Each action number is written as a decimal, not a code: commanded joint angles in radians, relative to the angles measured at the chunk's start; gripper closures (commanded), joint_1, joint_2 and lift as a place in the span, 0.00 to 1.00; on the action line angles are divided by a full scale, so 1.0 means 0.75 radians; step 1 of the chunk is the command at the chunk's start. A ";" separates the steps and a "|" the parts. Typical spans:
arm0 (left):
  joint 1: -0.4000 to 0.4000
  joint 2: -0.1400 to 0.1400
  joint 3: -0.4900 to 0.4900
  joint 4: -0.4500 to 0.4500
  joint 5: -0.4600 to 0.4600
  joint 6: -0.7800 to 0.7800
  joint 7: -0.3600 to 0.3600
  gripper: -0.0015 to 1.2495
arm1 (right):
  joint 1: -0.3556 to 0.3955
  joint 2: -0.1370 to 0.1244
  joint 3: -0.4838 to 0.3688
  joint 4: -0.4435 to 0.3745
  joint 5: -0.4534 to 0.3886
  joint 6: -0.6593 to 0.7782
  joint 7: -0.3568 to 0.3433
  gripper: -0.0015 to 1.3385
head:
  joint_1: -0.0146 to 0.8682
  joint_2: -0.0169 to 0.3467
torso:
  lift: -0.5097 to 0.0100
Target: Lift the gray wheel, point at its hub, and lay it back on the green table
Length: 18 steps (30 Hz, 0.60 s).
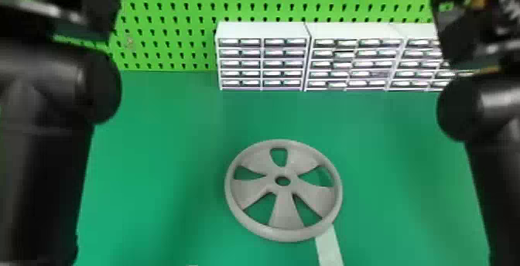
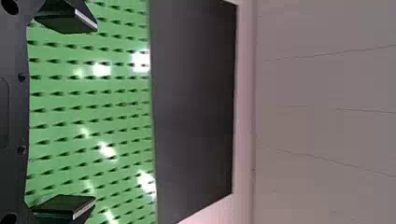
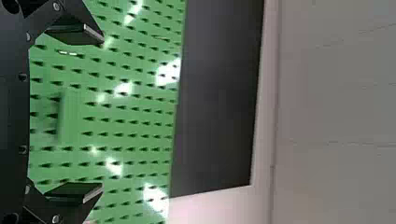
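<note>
Flat on the green table point(image 1: 162, 191), gray wheel point(image 1: 284, 219), at about half past five from the center of the head view. Hub opening in its middle; five windows around it, one at twelve o'clock. Pale strip point(image 1: 330, 248) emerges at the rim between four and five o'clock. White drawers point(image 1: 263, 31) lie about one o'clock from the wheel, pegboard point(image 1: 170, 29) behind. Left arm point(image 1: 42, 191) stands toward nine, right arm point(image 1: 499, 176) toward three. Left pincer point(image 2: 95, 113): fingers spread wide. Right pincer point(image 3: 102, 113): likewise spread. Both wrist views show pegboard beyond the fingers, dark panel point(image 2: 194, 112) adjoining it.
</note>
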 commanded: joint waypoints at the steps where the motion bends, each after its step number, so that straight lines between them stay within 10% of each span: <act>1: -0.107 0.012 -0.006 0.002 -0.022 -0.050 0.000 0.00 | -0.127 -0.012 0.022 0.019 0.021 -0.048 0.000 0.14 | 0.80 0.18 | 0.80; 18: -0.416 0.041 -0.033 -0.022 -0.093 -0.152 0.002 0.00 | -0.471 -0.057 0.089 0.009 0.058 -0.205 -0.004 0.14 | 0.80 0.18 | 0.80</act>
